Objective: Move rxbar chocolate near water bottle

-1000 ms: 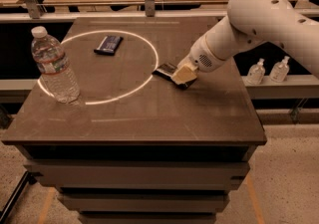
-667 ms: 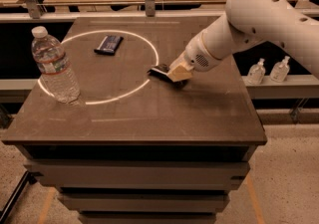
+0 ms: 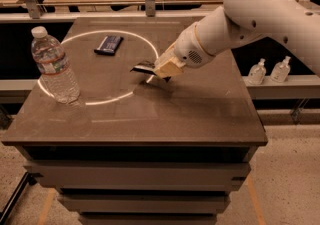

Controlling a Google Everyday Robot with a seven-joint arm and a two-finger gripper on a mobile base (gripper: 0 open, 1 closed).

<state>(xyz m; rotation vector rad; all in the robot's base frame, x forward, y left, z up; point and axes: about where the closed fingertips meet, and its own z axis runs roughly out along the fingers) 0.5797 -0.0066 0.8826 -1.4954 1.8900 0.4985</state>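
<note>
while the water bottle (image 3: 54,66) stands upright on the left part of the dark table (image 3: 200,114), its white cap on and its label band facing forward, the gripper (image 3: 162,70) hangs well to the right of that bottle, low over the middle of the tabletop; its tan fingers (image 3: 171,66) are clenched on one end of the rxbar chocolate (image 3: 143,68), and the rest of the flat black wrapper juts out leftward, toward the bottle, lying roughly level; whether the bar's free end touches the surface i cannot tell; bar and bottle are well apart; a thin bright ring (image 3: 107,101) runs across the tabletop, the bottle standing on its left arc and the held bar sitting over its right arc; a dark blue bar wrapper (image 3: 108,45) lies flat inside the ring, behind and to the right of the bottle, apart from the gripper; the white arm (image 3: 260,16) reaches in from the far right of the bottle, sloping down to the gripper; far to the bottle's right, past the table's edge, two tiny clear bottles (image 3: 257,71) with white caps stand side by side on a lower ledge.
</note>
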